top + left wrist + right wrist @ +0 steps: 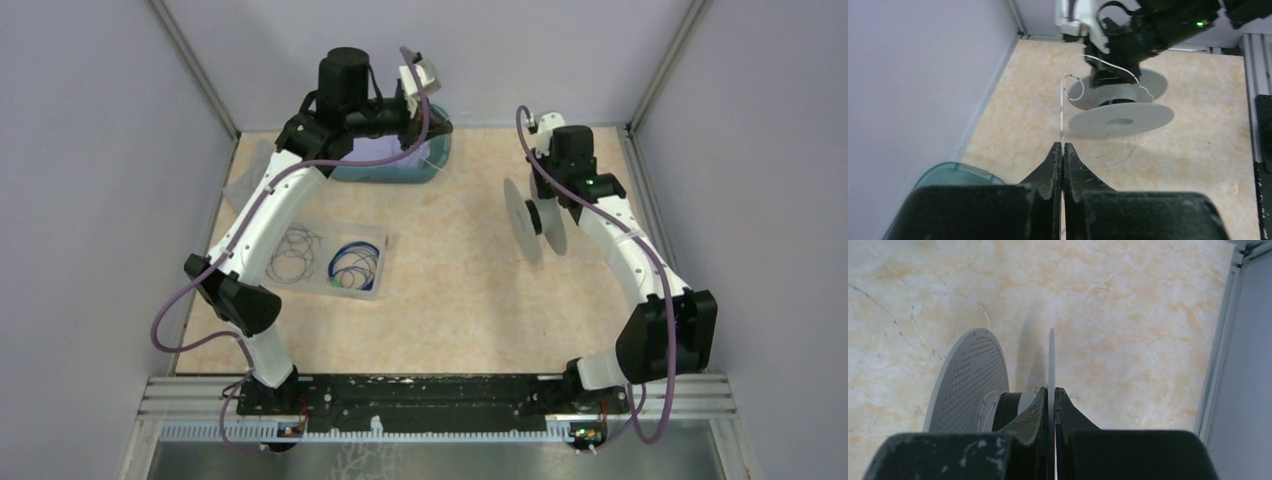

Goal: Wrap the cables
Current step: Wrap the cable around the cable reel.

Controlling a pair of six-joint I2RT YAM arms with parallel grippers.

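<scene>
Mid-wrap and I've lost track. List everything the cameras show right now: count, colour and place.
spool: one, grey, right of centre, held by one flange
white cable: one, whitish, running from the left pincer to the spool
tray: one, clear, left side of the table
blue coil: one bundle, blue, right part of the tray
grey coil: one bundle, greyish, left part of the tray
bin: one, teal, far edge, under the left arm
table: one, beige marbled
left pincer: black, shut on the white cable
right pincer: black, shut on the spool's flange
</scene>
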